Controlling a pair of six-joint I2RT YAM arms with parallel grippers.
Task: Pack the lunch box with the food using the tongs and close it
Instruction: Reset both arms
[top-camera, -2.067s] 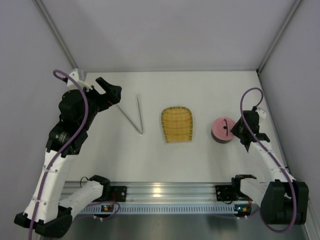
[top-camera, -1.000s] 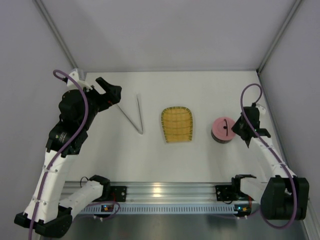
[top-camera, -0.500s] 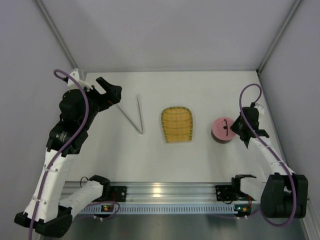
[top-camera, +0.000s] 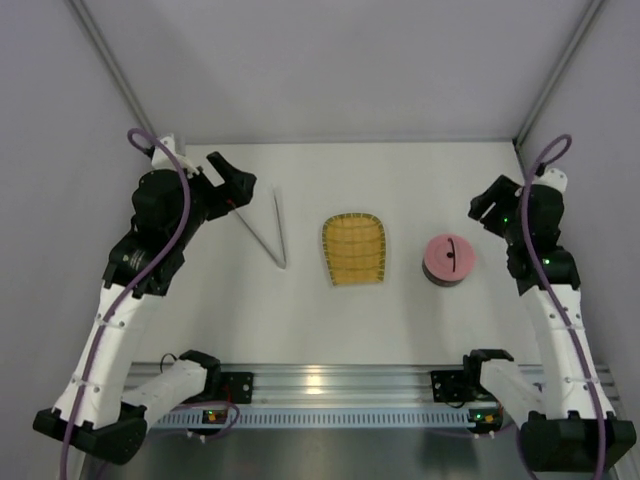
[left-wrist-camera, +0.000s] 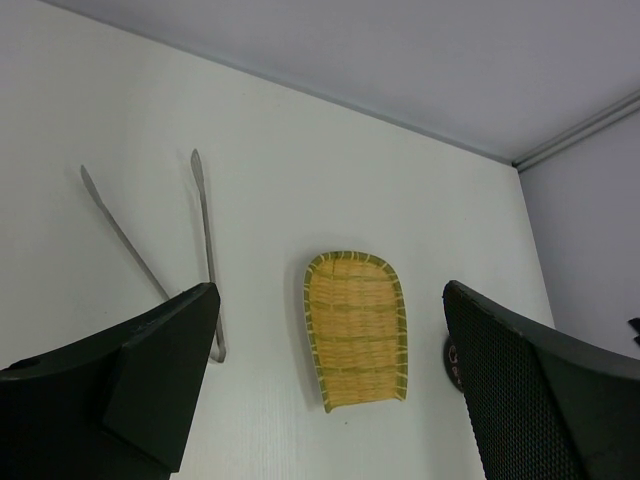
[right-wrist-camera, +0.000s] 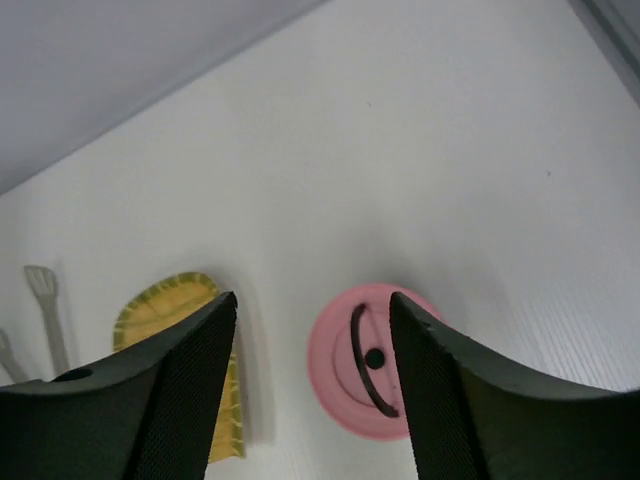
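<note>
Lunch box, a small round container under a flat pink lid with a thin black curved handle, sits shut on the white tabletop, touched by neither gripper.
The right gripper hangs above and just outward of it, fingers spread with nothing between them; from its wrist view the lid shows in the gap between the two fingers. The left gripper is spread wide and empty too, with the long thin silver tongs lying flat just off its inner side. A yellow woven tray lies between tongs and lunch box, further inward from either gripper.
</note>
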